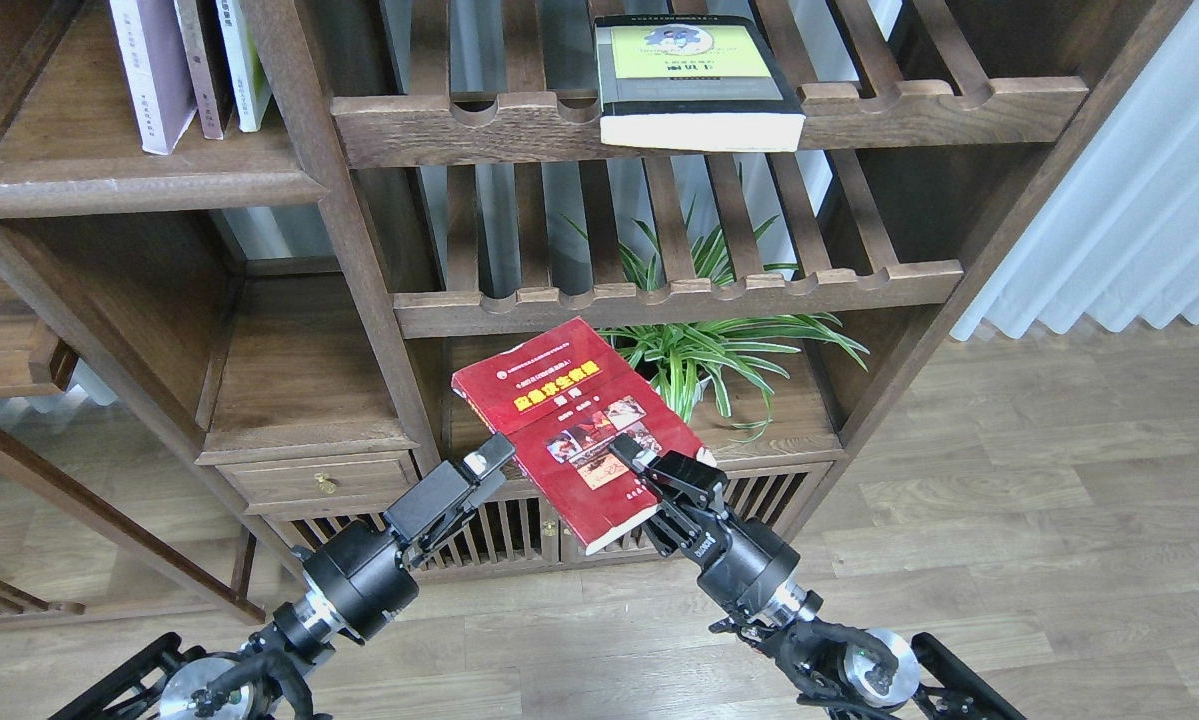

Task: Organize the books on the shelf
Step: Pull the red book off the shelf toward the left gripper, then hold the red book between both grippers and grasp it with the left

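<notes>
The right gripper [649,478] fingers clamp the middle of the near short edge of the red book [574,425], a glossy paperback held tilted, its long axis running up-left. The left gripper [474,475], nearer the solid wooden shelf [139,185] up-left, sits just beside the book's left edge; its finger state cannot be told.

Your right gripper [649,478] clamps the middle of the near short edge of the book [574,425], which lies cover-up beyond and left of its fingers. Your left gripper [484,468] sits just left of that book's near-left edge. Behind the right fingers stands a plant [704,345] under a slatted rack [679,295]. Higher, another book [694,85] lies on the upper rack [709,115]. Far left of both fingers, three books [194,70] stand on the shelf [139,175].
</notes>
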Tool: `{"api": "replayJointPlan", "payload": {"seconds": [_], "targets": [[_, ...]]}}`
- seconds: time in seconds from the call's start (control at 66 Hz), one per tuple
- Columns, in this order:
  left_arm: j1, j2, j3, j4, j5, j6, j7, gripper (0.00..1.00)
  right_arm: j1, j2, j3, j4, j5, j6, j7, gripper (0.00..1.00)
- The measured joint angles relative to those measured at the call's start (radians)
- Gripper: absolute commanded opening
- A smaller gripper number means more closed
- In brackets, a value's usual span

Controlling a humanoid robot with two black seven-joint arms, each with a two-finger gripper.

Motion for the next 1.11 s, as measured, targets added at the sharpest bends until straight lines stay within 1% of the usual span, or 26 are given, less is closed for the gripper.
{"api": "replayJointPlan", "payload": {"seconds": [0.227,0.334,0.743,1.046,1.107], "targets": [[0.006,-0.042,0.001,0.005,-0.029,0.0,-0.006,0.98,0.0,0.0,-0.009,0.015,0.003,0.0,0.0,0.05],[0.006,-0.061,0.001,0.028,-0.051,0.0,-0.007,0.98,-0.001,0.0,-0.021,0.025,0.003,0.0,0.0,0.05],[-0.006,-0.074,-0.002,0.064,-0.065,0.0,0.002,0.96,-0.002,0.0,-0.061,0.051,0.005,0.0,0.0,0.05],[-0.008,-0.084,-0.005,0.066,-0.065,0.0,0.003,0.9,-0.008,0.0,-0.082,0.055,0.004,0.0,0.0,0.06],[-0.008,-0.086,-0.008,0.066,-0.065,0.0,0.003,0.85,-0.008,0.0,-0.084,0.055,0.003,0.0,0.0,0.06]]}}
